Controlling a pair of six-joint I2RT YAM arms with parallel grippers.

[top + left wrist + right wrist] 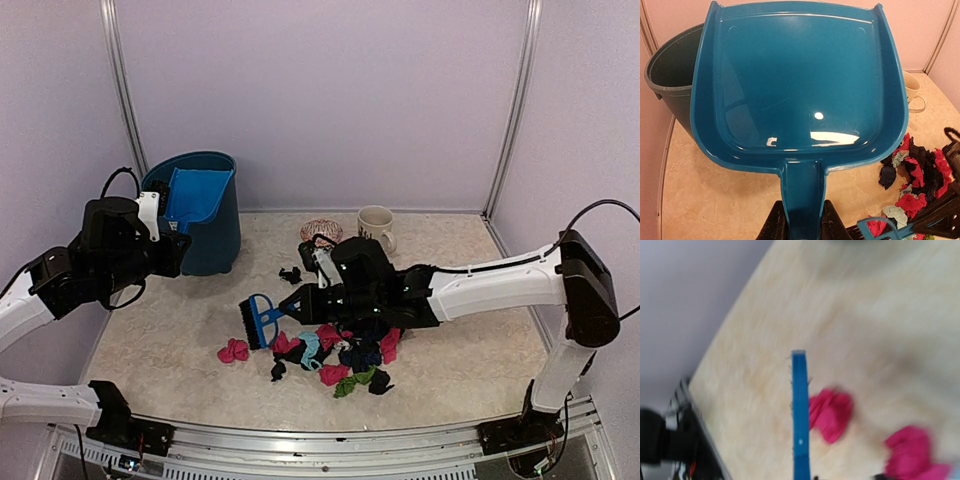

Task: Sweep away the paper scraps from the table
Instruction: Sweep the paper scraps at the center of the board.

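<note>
A heap of pink, black, light blue and green paper scraps [345, 355] lies on the beige table [160, 350], with one pink wad [234, 350] apart to its left. My right gripper [312, 298] is shut on the small blue brush [262, 319], its bristles just left of the heap. The blurred right wrist view shows the brush [800, 415] beside a pink scrap [832, 412]. My left gripper [800, 225] is shut on the handle of the blue dustpan [800, 80], held up over the bin [205, 215]. The scraps [915, 185] show at that view's right.
A dark teal bin [670, 75] stands at the back left. A cream mug [376, 226] and a small woven pink object [321, 231] stand at the back. A lone black scrap [291, 274] lies behind the heap. The metal frame edge [330, 440] runs along the front.
</note>
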